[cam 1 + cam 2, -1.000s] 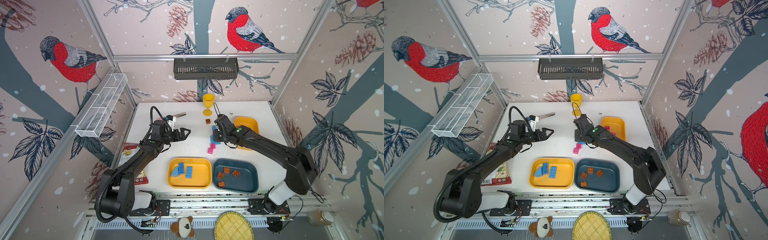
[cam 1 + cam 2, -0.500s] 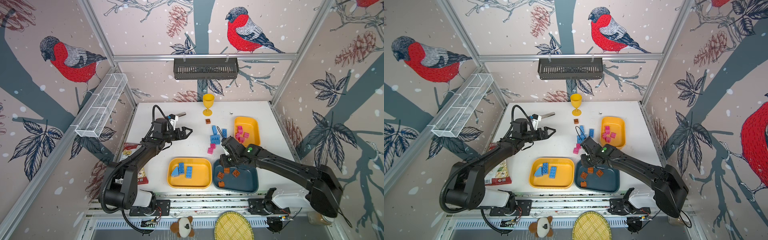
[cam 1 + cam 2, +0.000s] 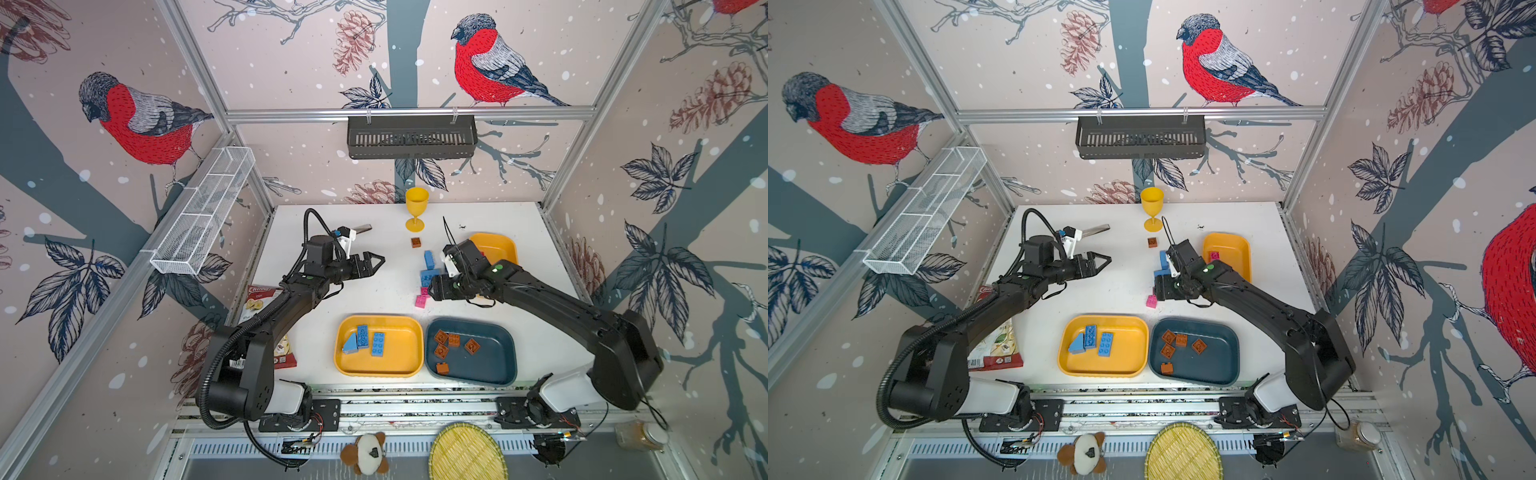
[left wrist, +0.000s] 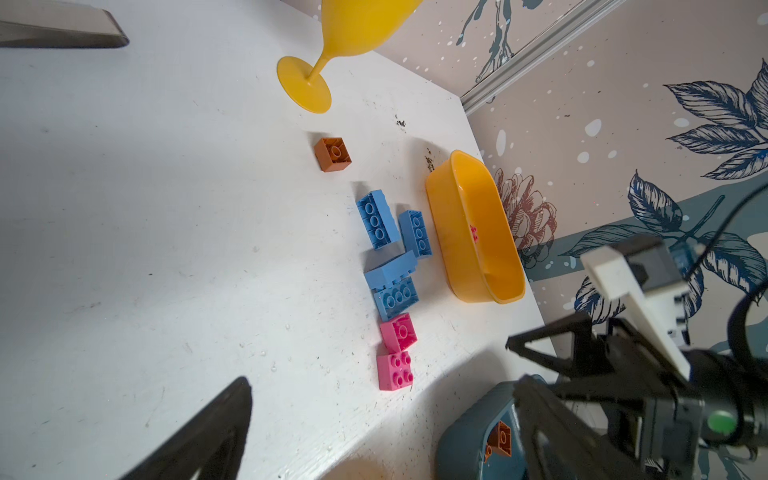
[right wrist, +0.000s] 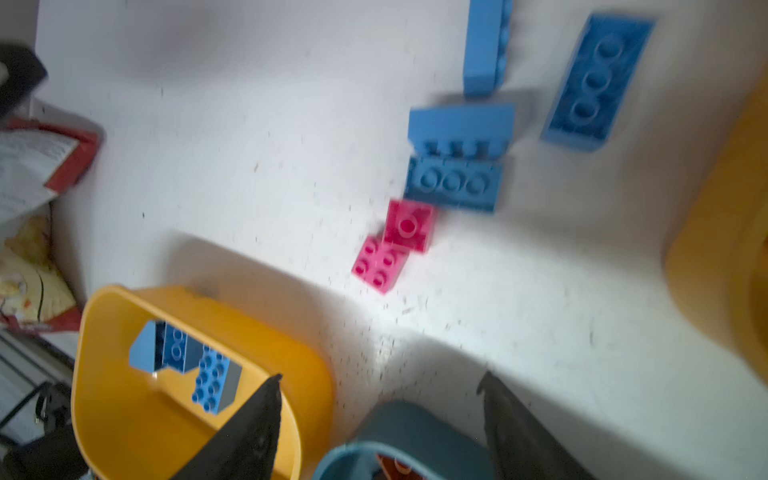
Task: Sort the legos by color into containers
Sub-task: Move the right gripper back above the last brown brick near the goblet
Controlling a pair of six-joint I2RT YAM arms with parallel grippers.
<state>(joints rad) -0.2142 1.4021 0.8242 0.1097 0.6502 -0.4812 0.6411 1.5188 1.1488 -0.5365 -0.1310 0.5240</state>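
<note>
Up front, three blue legos [image 3: 362,336] lie in the larger yellow tray [image 3: 399,365], and five brown legos [image 3: 453,340] lie in the teal tray [image 3: 490,365] beside it. Beyond, the right gripper [image 3: 431,289] hovers spread and empty near two pink bricks [image 3: 420,301] and four loose blue bricks [image 3: 428,259]. The left gripper [image 3: 376,259] hangs wide open, holding nothing. Farther back sit a lone brown brick [image 3: 416,242], the smaller yellow tray [image 3: 498,245] and a yellow goblet [image 3: 416,208].

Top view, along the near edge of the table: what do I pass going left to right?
snack bag → larger yellow tray → dark teal tray
</note>
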